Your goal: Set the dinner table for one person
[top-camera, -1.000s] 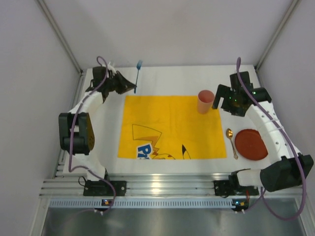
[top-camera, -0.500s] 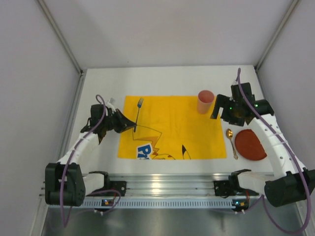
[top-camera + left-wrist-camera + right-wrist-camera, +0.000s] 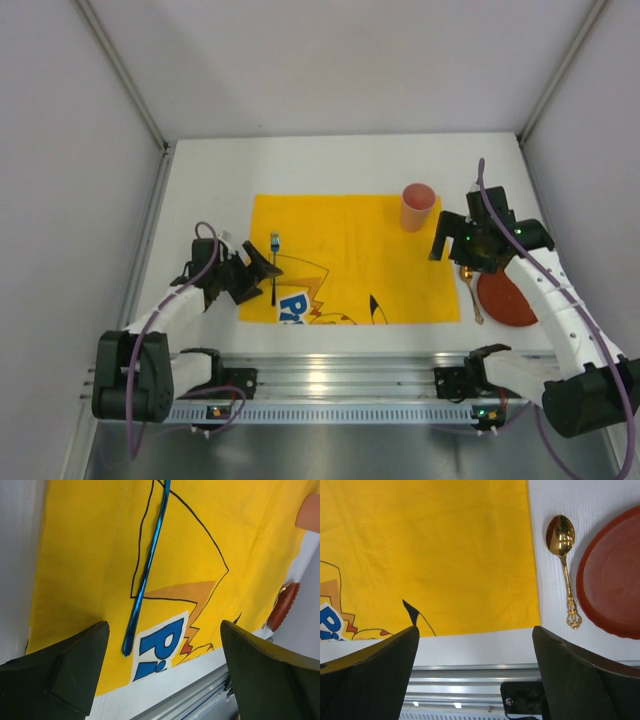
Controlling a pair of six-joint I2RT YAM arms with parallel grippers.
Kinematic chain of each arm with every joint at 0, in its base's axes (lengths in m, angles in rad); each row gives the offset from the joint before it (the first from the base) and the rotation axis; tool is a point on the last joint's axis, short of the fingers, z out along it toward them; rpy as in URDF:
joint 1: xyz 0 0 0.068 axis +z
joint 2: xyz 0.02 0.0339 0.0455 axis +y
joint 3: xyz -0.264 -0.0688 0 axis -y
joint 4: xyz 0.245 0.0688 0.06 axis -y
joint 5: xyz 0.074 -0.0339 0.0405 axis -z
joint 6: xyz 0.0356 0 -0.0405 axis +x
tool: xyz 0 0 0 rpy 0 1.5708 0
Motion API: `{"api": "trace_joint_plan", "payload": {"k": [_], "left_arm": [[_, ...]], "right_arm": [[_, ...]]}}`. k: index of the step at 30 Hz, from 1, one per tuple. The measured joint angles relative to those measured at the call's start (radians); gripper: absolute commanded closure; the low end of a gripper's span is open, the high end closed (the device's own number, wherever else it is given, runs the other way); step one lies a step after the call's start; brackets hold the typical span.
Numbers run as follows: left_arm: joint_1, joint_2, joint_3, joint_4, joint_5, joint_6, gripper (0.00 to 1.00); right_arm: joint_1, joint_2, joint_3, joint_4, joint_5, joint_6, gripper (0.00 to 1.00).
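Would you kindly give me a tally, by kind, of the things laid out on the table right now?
fork: 1 (blue)
spoon: 1 (gold)
plate: 1 (red)
cup: 1 (pink)
cloth: 1 (yellow, printed)
Total: 5

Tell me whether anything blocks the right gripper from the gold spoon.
Nothing visible does. The gold spoon lies uncovered on the table, between the yellow cloth and the red plate, and the right gripper stands open.
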Motion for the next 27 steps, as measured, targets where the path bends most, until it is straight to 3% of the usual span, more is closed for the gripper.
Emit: {"api": "trace_joint_plan", "payload": {"k": [8,16,27], "left_arm": [[0.000,-0.016,0.183,-0.090,-0.086,0.030,0.01],[0.000,0.099,0.424,-0.098,-0.111,0.093,0.02],[0.004,0.262,0.467,-0.105,-0.069,0.147,0.04]], "right_arm": [[-0.069,0.017,-0.112,0.034,-0.027,0.026,0.01],[-0.279,0.251,-0.232,0.134,-0.097,0.047,0.10],[-0.370,0.371,-0.229,0.163,0.010,0.047,0.13]]}}
